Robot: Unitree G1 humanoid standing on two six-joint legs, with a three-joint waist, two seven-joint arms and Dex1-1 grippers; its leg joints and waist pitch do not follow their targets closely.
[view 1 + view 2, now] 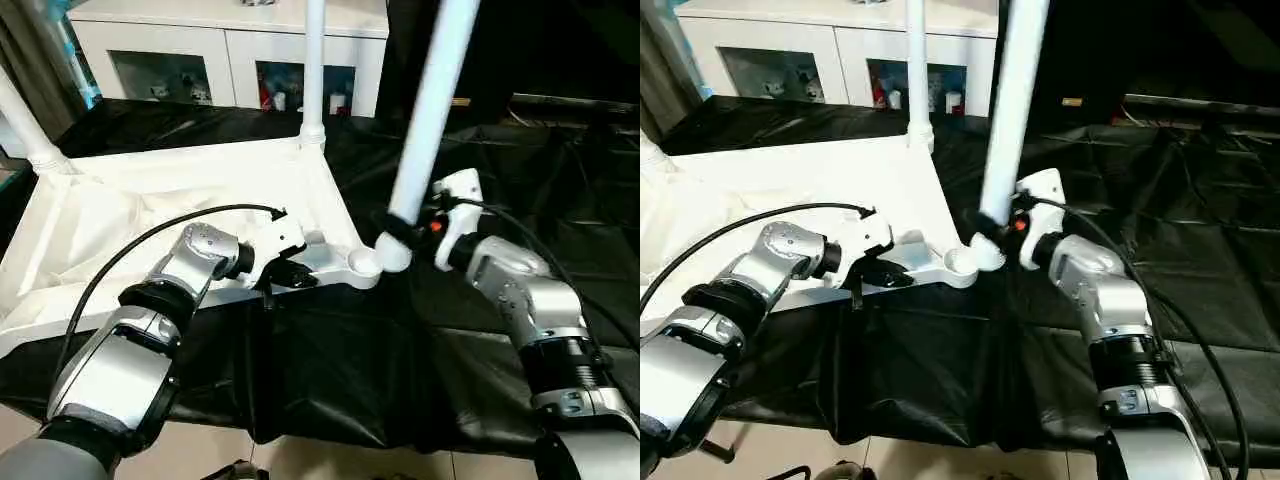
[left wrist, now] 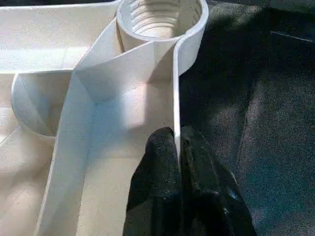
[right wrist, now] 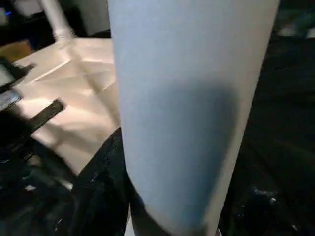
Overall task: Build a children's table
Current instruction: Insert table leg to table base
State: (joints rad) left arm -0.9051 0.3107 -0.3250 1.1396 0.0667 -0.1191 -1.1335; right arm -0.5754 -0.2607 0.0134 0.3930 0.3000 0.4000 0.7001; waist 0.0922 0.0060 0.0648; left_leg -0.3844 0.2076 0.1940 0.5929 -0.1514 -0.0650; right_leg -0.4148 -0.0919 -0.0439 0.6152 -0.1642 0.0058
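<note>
I see the children's table lying upside down on the black-draped work table, two legs upright in its far sockets. My right gripper clasps a third white leg over the near corner socket. My left gripper is pinched tight on the table's thin rim.

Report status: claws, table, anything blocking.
Left claw shut on tabletop rim near corner socket. Right claw gripping leg at that socket, leg tilted. Nothing blocking.
</note>
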